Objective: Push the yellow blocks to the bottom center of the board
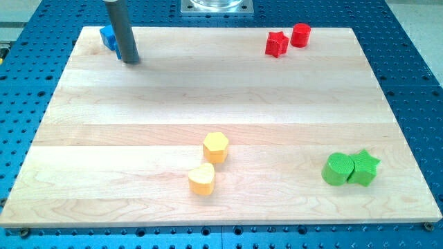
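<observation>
The rod's tip (pixel 131 60), carrying no claw, is resting far left beside a blue block (pixel 108 36). The yellow hexagon (pixel 215 146) and yellow heart (pixel 201 179) are already sitting near centre, almost touching, apparently delivered.

- Bright, even overhead light; no glare on wooden board (pixel 138 117).
- Soft short shadows under blocks.
- Sharp focus throughout, slight perspective keystone.
</observation>
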Motion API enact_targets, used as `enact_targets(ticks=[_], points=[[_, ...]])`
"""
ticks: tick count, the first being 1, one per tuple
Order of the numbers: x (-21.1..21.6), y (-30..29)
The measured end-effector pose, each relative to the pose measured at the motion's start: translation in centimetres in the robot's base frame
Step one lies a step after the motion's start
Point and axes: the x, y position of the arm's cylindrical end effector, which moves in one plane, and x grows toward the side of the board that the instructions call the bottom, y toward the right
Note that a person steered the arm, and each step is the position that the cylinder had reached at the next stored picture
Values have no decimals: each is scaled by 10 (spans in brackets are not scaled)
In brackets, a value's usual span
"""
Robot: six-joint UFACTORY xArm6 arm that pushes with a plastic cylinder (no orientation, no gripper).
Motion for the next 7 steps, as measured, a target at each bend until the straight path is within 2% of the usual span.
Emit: enact_targets(ticks=[1,2,6,7], points=[[-4,13],[-17,-26],[24,-27],[45,-10]])
